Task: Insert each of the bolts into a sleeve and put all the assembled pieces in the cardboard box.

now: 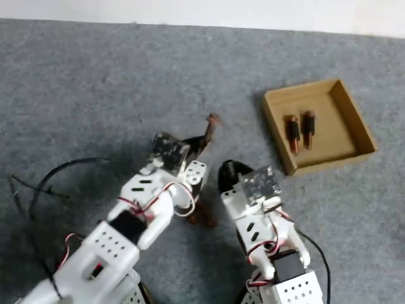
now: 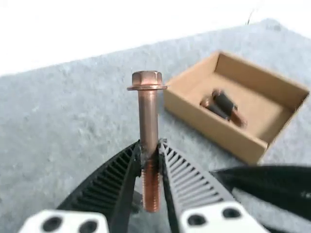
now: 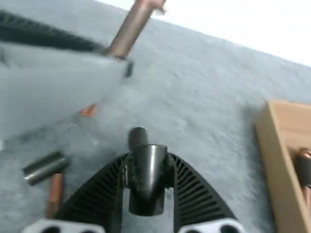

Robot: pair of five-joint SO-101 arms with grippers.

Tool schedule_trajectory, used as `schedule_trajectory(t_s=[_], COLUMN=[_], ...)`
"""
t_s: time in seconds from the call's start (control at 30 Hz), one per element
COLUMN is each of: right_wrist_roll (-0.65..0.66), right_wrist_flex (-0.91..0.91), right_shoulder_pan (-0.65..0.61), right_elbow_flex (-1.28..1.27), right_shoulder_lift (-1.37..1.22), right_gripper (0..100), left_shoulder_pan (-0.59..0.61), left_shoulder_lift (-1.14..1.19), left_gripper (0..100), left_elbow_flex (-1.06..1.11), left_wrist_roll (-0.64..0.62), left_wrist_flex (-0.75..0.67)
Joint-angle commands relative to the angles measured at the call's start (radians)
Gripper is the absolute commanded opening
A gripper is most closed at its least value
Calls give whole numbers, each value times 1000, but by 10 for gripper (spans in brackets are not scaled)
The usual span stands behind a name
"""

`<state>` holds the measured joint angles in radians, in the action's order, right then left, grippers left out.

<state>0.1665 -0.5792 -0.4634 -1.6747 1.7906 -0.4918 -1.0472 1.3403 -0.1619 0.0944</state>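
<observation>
Close in front of the two arms, the left gripper [image 2: 149, 150] had its ribbed black fingers clamped on the threaded lower shank of a copper-coloured flanged hex bolt [image 2: 147, 111]. The bolt stood up between them, head outermost. Just beside it, the right gripper [image 3: 148, 160] had its fingers shut around a short dark metal sleeve [image 3: 145, 179], bore pointing away from the wrist. Both pieces looked rigid, light and smooth, so either might pivot or slip in a loose pinch. The bolt seemed best taken on its shank and the sleeve around its middle, leaving the mating ends free. Near the right gripper a second dark sleeve [image 3: 44, 167] lay on the mat with a spare copper bolt [image 3: 54, 194] just beside it. Farther off, a shallow brown cardboard box [image 1: 338, 136] held two assembled pieces [image 1: 293, 132] side by side. The surface was grey felt-like carpet [image 1: 95, 82], with thin black cables [image 1: 44, 180] trailing at one side and a pale wall [image 1: 190, 9] beyond.
</observation>
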Motion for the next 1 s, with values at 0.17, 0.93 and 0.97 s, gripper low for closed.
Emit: schedule_trajectory(t_s=[0.17,0.93,0.97], right_wrist_roll=[11,84,75], right_wrist_flex=[116,308,312], right_shoulder_pan=[-38,-59,-62], right_elbow_flex=[-120,-124,-124], right_shoulder_lift=[13,22,22], right_gripper=[3,4,4], left_shoulder_pan=[10,1,1], left_shoulder_lift=[-291,-624,-624], left_gripper=[5,6,6], left_elbow_flex=[64,182,182], left_wrist_roll=[-3,-192,-192], left_wrist_flex=[-28,-28,-28])
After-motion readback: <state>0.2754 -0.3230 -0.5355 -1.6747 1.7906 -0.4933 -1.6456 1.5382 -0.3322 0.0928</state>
